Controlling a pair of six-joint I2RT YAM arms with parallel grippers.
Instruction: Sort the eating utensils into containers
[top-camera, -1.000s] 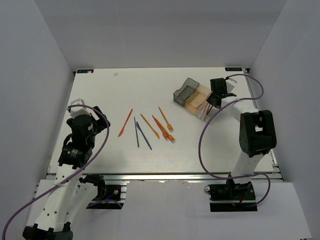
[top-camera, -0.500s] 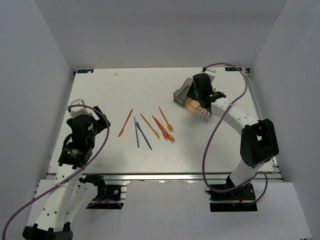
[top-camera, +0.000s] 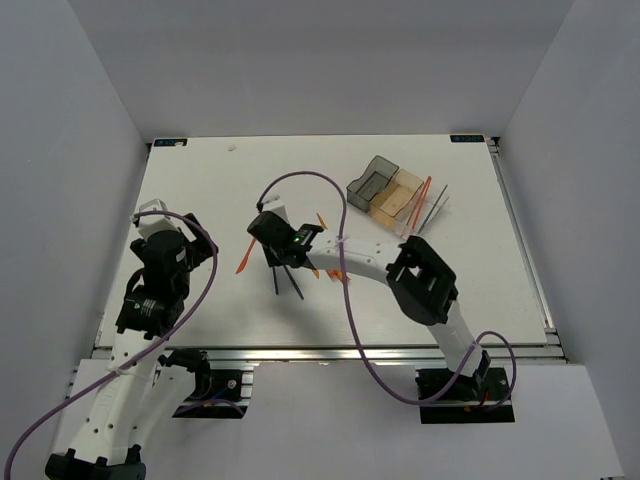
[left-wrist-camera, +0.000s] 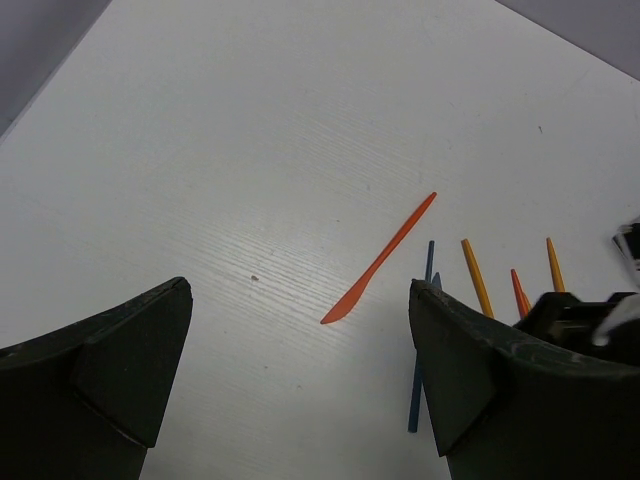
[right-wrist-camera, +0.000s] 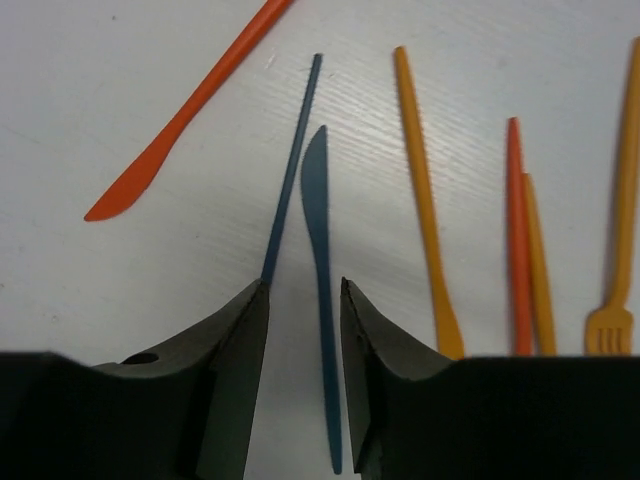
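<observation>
My right fingers stand apart, hovering above the dark blue knife on the table without gripping it. A blue stick lies just beside the knife. My left fingers are spread wide and empty, near an orange knife. The table is white with a fine grain, boxed in by plain pale grey walls. The containers sit far right, with a few utensils leaning in the clear end one.
</observation>
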